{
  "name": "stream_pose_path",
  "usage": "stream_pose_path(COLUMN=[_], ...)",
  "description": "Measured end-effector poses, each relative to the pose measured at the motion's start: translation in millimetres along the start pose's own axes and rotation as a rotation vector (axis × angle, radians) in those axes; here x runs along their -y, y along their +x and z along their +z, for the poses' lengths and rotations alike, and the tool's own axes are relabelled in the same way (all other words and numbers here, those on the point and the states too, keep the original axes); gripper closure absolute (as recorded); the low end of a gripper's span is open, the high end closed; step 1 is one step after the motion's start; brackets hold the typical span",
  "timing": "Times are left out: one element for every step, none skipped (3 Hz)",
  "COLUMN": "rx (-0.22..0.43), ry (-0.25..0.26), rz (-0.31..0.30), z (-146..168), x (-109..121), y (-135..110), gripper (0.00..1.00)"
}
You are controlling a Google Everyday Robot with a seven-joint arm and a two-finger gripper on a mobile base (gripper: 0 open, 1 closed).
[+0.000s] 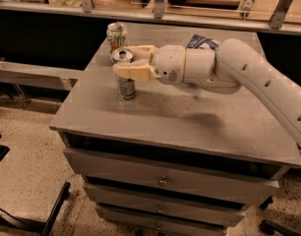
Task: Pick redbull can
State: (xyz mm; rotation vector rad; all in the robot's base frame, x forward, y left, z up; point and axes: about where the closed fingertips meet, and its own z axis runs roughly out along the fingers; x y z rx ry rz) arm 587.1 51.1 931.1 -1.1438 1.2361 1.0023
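The redbull can [126,88], slim and silver with blue panels, stands upright on the grey table [155,117] near its left side. My gripper [121,60] reaches in from the right at the can's upper part. Its near finger [135,73] lies across the front of the can and its far finger [140,50] sits behind the silver top, but the fingers are not yet shut on the can. The can's base rests on the table.
A shorter, dented white can [116,35] with green and red marks stands just behind the redbull can at the table's back left. A blue and white packet [202,41] lies behind my arm. A railing runs behind the table, which has drawers below.
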Motion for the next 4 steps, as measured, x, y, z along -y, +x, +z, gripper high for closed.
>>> stream_pose_path(rx=[0.023, 0.064, 0.074, 0.074], ry=[0.011, 0.046, 0.058, 0.058], rz=[-0.002, -0.067, -0.123, -0.123], z=[-2.7, -20.1, -37.8, -37.7], x=[1.4, 5.8, 7.3, 7.2], y=[-6.9, -43.8, -81.6, -81.6], gripper=[0.88, 1.00, 1.00, 1.00])
